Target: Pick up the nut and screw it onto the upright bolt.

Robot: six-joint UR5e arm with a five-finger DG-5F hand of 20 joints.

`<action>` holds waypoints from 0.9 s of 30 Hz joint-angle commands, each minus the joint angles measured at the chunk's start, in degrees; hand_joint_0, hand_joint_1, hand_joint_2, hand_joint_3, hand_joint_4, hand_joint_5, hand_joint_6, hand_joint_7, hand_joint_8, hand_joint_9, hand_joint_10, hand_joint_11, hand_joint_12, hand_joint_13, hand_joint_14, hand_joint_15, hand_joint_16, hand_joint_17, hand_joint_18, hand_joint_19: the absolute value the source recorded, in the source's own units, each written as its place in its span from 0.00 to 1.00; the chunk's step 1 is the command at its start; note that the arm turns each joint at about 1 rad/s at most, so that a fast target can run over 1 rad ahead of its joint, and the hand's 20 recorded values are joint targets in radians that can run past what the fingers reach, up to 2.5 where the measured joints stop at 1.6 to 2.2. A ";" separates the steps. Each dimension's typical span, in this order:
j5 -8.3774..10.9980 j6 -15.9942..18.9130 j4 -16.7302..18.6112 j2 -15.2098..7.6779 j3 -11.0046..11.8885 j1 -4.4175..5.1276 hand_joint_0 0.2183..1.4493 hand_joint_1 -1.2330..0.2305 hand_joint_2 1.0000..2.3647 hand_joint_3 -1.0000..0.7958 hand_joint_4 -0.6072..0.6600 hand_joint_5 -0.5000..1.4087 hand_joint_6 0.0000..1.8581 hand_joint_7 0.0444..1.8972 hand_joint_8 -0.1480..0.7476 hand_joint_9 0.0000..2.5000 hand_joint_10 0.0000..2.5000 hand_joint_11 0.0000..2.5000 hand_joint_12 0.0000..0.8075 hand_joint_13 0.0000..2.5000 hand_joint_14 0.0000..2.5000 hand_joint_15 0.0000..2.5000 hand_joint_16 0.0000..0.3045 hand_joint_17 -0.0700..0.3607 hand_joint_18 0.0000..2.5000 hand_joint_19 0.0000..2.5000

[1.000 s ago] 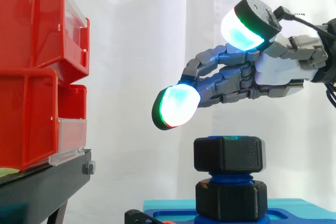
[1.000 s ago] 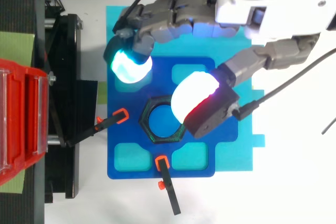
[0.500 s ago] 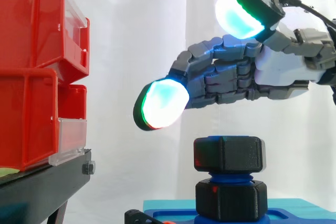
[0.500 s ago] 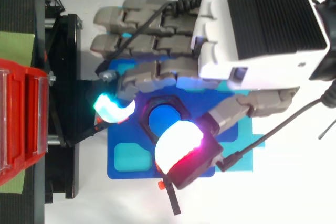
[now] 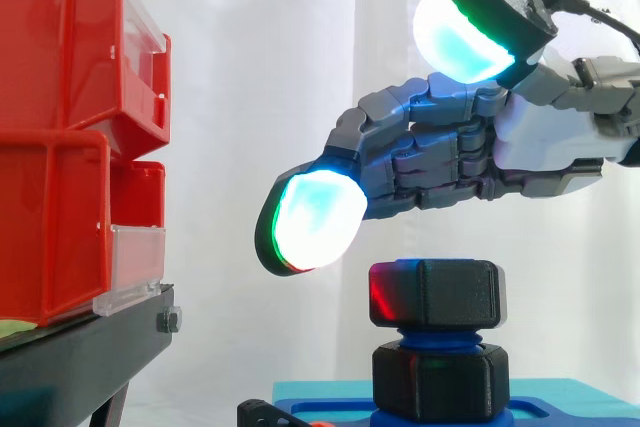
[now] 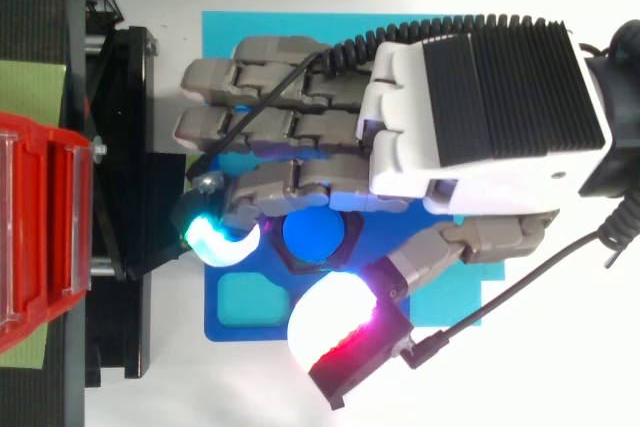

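A black hex nut (image 5: 435, 293) sits on top of the upright blue bolt (image 5: 438, 338), above a second black hex piece (image 5: 440, 380) at the bolt's foot. In the top view the bolt's blue end (image 6: 313, 237) shows between the fingers, and the nut's ring is mostly in view. My hand (image 5: 470, 152) hovers just above the nut without touching it. It is open, with the fingers stretched left and slightly bent, the thumb raised, and nothing held. From above, the hand (image 6: 480, 107) covers most of the blue base plate (image 6: 240, 322).
Red bins (image 5: 70, 137) stand stacked on a black stand (image 5: 90, 352) at the left. The blue plate lies on a cyan mat (image 6: 230, 27). A black clamp (image 5: 262, 413) sits at the plate's left edge. A white curtain hangs behind.
The hand has moved from the plate's far side to right over the bolt and nut. Its fingers have reached further left and its thumb has lifted. The nut has not moved.
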 commanded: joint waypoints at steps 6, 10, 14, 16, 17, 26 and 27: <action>0.04 -0.43 0.89 -0.37 -1.88 0.54 0.22 0.84 0.00 0.28 0.60 0.17 0.27 0.37 0.38 0.03 0.00 0.00 0.40 0.00 0.00 0.00 0.15 0.39 0.00 0.00; 0.65 -0.25 1.85 -0.28 -1.97 0.63 0.22 0.84 0.00 0.28 0.60 0.17 0.27 0.36 0.37 0.02 0.00 0.00 0.41 0.00 0.00 0.00 0.15 0.40 0.00 0.00; 0.83 -0.51 1.68 -0.37 -2.06 0.63 0.22 0.83 0.00 0.28 0.61 0.17 0.27 0.37 0.37 0.03 0.00 0.00 0.40 0.00 0.00 0.00 0.15 0.40 0.00 0.00; 0.91 -0.60 1.68 -0.37 -1.97 0.63 0.22 0.83 0.00 0.28 0.61 0.17 0.27 0.37 0.37 0.03 0.00 0.00 0.40 0.00 0.00 0.00 0.15 0.40 0.00 0.00; 0.91 -0.86 1.68 -0.37 -2.06 0.63 0.22 0.83 0.00 0.28 0.60 0.17 0.27 0.37 0.37 0.03 0.00 0.00 0.40 0.00 0.00 0.00 0.15 0.39 0.00 0.00; 0.65 -1.57 1.06 -0.37 -1.97 -0.16 0.22 0.80 0.00 0.28 0.62 0.17 0.27 0.38 0.39 0.05 0.00 0.00 0.40 0.00 0.00 0.00 0.14 0.39 0.00 0.00; 0.56 -1.66 0.80 -0.37 -2.06 -0.33 0.22 0.80 0.00 0.28 0.62 0.17 0.27 0.38 0.39 0.05 0.00 0.00 0.40 0.00 0.00 0.00 0.14 0.39 0.00 0.00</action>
